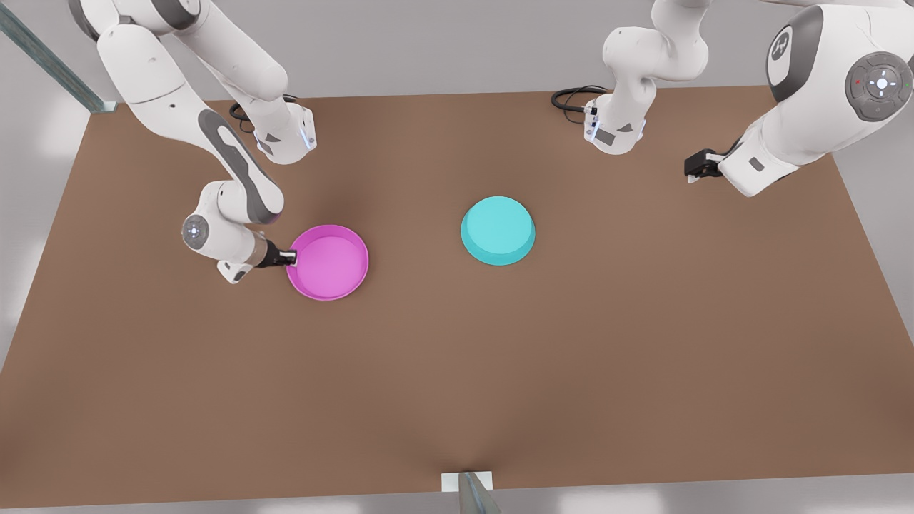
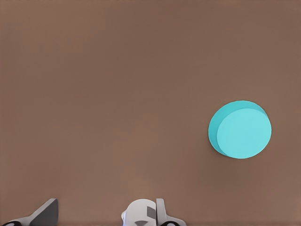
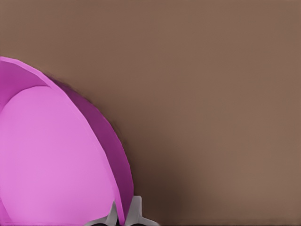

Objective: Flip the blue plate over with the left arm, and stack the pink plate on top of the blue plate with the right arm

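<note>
The pink plate (image 1: 328, 262) lies open side up on the brown bench (image 1: 457, 371), left of centre in the front view. The right arm (image 1: 214, 150) reaches down from the upper left of the frame, and its claw (image 1: 291, 258) sits at the plate's left rim. In the right wrist view the claw's (image 3: 126, 213) two pale fingers (image 3: 137, 212) stand narrowly apart with the thin wall of the pink plate (image 3: 51, 155) between them, one finger inside the dish and one outside, so the claw is pinched on the rim. The plate's base appears to rest on the bench.

The blue plate (image 1: 498, 230) lies near the middle of the front view, right of the pink one and well apart from it. It is bottom side up, its flat base facing the camera and its rim on the bench. In the left wrist view the blue plate (image 2: 240, 129) appears at centre right, far off.

The left arm (image 1: 807, 121) hangs at the upper right of the front view, well clear of both plates, waiting. Its black claw (image 1: 694, 171) points toward the frame's left, above the bench; whether its fingers are apart or together I cannot tell.
</note>
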